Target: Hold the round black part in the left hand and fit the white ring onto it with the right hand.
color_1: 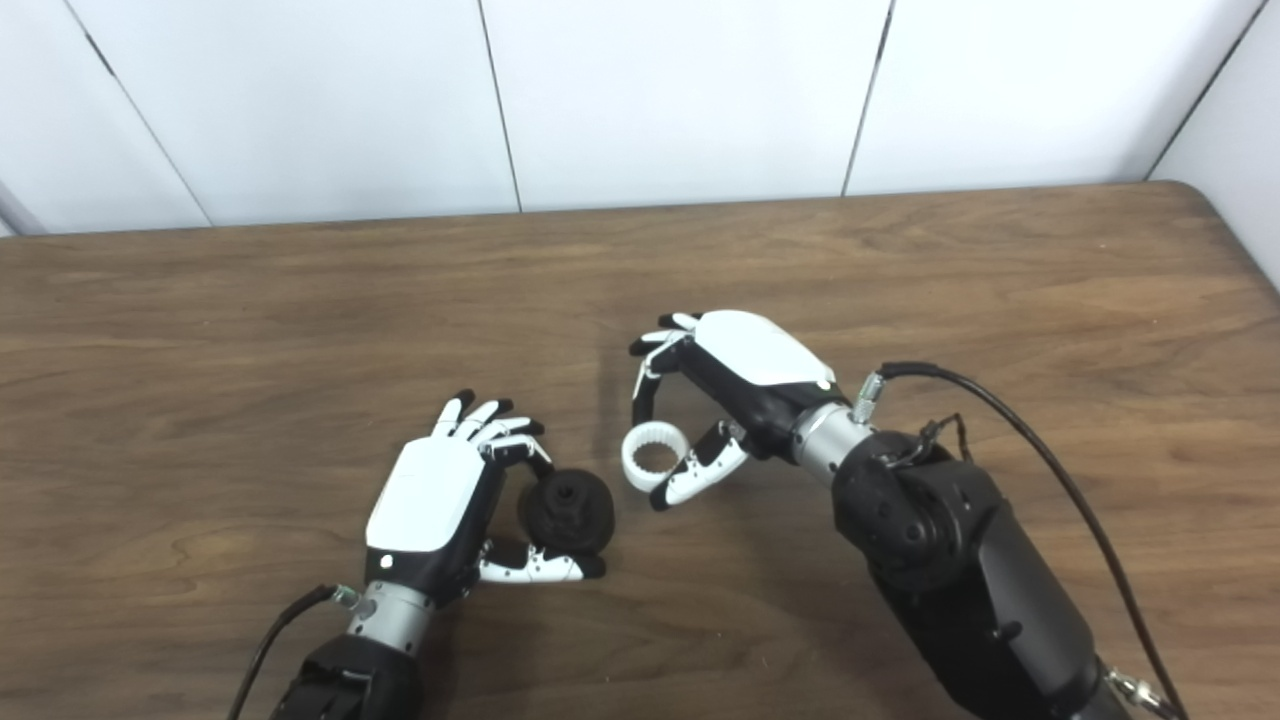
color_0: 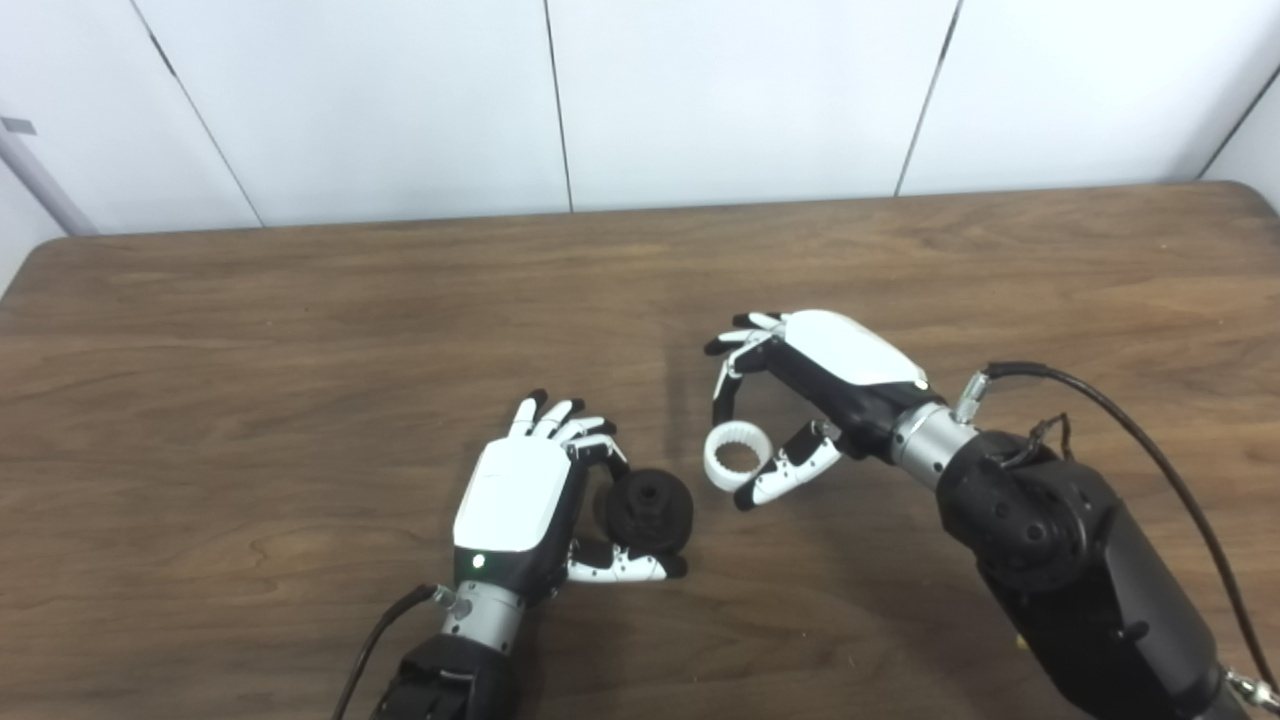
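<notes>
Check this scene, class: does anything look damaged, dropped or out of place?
Nothing stands out. The left hand holds the round black part, the right hand holds the white ring beside it, not yet fitted, above the wooden table.

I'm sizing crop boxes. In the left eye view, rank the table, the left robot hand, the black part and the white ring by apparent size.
1. Table
2. Left robot hand
3. Black part
4. White ring, clearly smaller than the part.

No legible text or markings.
</notes>
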